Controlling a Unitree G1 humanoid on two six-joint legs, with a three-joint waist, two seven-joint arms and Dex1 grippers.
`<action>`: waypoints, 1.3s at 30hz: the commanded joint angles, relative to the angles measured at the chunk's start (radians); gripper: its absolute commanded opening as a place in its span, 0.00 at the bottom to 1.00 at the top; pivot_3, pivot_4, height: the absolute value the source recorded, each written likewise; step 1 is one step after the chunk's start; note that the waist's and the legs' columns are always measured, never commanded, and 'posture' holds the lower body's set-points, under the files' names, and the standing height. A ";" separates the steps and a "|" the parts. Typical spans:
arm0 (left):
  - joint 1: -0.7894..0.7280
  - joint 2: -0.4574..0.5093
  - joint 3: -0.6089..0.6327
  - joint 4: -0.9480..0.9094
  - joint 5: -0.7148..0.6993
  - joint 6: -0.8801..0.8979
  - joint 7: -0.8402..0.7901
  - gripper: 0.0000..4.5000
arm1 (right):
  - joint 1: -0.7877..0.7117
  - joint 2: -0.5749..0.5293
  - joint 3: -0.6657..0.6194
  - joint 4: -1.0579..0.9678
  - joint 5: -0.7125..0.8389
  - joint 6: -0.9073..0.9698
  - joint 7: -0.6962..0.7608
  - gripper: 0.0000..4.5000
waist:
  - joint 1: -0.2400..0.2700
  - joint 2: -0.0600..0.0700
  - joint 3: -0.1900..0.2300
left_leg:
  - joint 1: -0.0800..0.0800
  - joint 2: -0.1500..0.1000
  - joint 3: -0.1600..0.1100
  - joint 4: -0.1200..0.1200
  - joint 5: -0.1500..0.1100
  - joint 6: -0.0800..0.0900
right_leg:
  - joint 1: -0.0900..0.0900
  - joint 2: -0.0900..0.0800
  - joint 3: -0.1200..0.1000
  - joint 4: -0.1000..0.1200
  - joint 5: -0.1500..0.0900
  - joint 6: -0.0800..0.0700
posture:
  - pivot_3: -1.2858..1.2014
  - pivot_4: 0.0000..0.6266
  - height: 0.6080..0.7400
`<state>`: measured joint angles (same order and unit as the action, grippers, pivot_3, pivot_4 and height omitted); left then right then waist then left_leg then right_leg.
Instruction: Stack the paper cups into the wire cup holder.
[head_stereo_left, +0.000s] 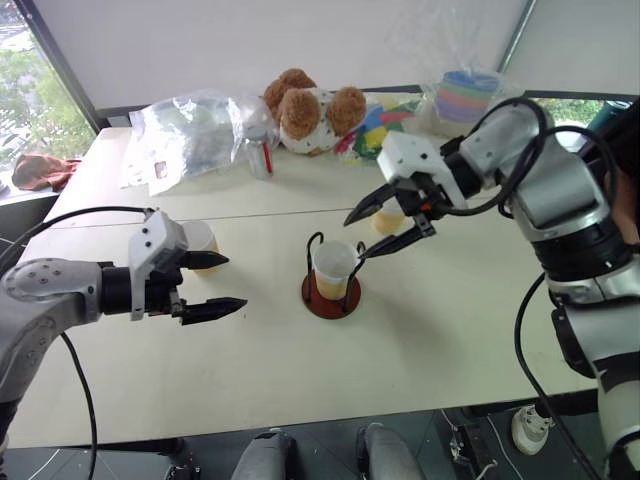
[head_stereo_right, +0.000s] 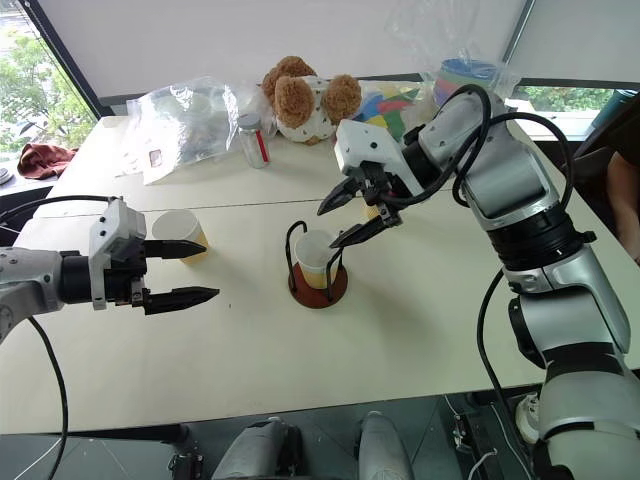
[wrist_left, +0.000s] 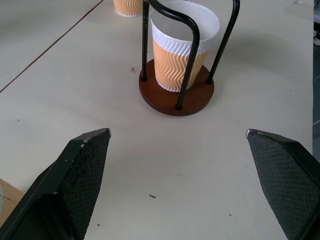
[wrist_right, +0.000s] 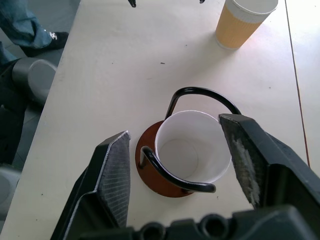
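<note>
One cup (head_stereo_left: 333, 268) is sitting upright inside the wire cup holder (head_stereo_left: 331, 292), mid-frame in the head views, so step 1 of 3 looks done. Nearest, lower left of frame, the left gripper (head_stereo_left: 211, 283) is hovering w/ jaws wide and empty, aimed toward the holder. Just behind its upper finger a 2nd cup (head_stereo_left: 200, 244) is standing on the table (head_stereo_left: 300, 380), left of centre. Right of centre the right gripper (head_stereo_left: 392, 224) is hanging over the holder, jaws apart w/ nothing between them, straddling the seated cup's rim from above but not touching it – looks like the release step. A 3rd cup (head_stereo_right: 372, 210) is peeking out behind that gripper, mostly hidden.

Next move, I judge: right arm lifting clear w/o snagging the wire loops, then one gripper pinching a free cup by its wall & dropping it straight into the seated one.

Count: 3 paper cups (1 in, 2 out), 1 holder, 2 grippers. Farther back, upper frame: 1 plastic bag (head_stereo_left: 185, 125), 1 small bottle (head_stereo_left: 259, 155), 1 teddy bear (head_stereo_left: 310, 110), 1 wrapped stack of bowls (head_stereo_left: 470, 95).
</note>
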<state>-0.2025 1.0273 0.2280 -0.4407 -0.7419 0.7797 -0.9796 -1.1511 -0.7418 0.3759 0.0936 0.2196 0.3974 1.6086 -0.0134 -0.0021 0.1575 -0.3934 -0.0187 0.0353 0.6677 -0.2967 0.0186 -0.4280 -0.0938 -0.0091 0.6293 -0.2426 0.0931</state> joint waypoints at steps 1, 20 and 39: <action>-0.044 0.019 0.054 -0.022 -0.045 0.020 -0.004 1.00 | -0.113 -0.003 -0.053 0.266 -0.104 -0.125 -0.111 0.62 | -0.001 0.000 0.000 | 0.000 0.000 0.000 0.000 0.000 0.000 | 0.000 0.000 0.000 0.000 0.000 0.000 | 0.52 0.24 1.00; -0.005 0.085 0.158 -0.061 -0.070 0.067 0.029 1.00 | -0.251 0.212 0.015 1.127 -0.478 -0.643 -0.454 0.62 | -0.030 -0.004 0.003 | -0.001 0.001 0.001 -0.004 0.006 -0.010 | -0.001 0.001 0.001 0.000 0.000 0.000 | 0.52 0.24 1.00; -0.014 0.067 0.131 -0.027 -0.037 0.024 0.022 1.00 | -0.295 0.215 -0.022 1.159 -0.543 -0.694 -0.475 0.01 | -0.031 -0.004 0.003 | 0.000 0.000 0.000 -0.004 0.006 -0.011 | -0.001 -0.001 0.001 0.000 0.000 0.000 | 0.52 0.24 1.00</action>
<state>-0.2028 1.0901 0.3467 -0.4705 -0.7881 0.8204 -0.9539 -1.3668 -0.4983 0.3864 1.2794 -0.3325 -0.2669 1.1257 -0.0448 -0.0059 0.1603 -0.3938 -0.0183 0.0353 0.6641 -0.2905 0.0075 -0.4293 -0.0948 -0.0077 0.6298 -0.2426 0.0930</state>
